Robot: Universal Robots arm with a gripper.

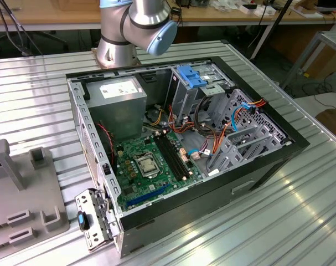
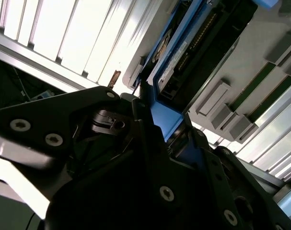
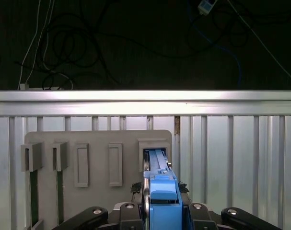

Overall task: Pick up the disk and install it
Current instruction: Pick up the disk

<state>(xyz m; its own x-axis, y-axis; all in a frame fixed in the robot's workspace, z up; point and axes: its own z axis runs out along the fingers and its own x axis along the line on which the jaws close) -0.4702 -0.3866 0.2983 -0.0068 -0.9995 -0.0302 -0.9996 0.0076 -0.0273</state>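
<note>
Blue rail uppermost, the disk (image 3: 161, 190) stands on edge in the end slot of the grey holder (image 3: 95, 139). The gripper (image 3: 162, 212) has it, clamped tight on both sides of the carrier. In the second wrist view, black fingers (image 2: 143, 120) pinch that blue edge. Underneath is the ribbed metal table (image 1: 35, 100). Close to the holder, the open computer case (image 1: 256, 166) lies with its boards showing, just beside the arm's base (image 1: 115, 47).
</note>
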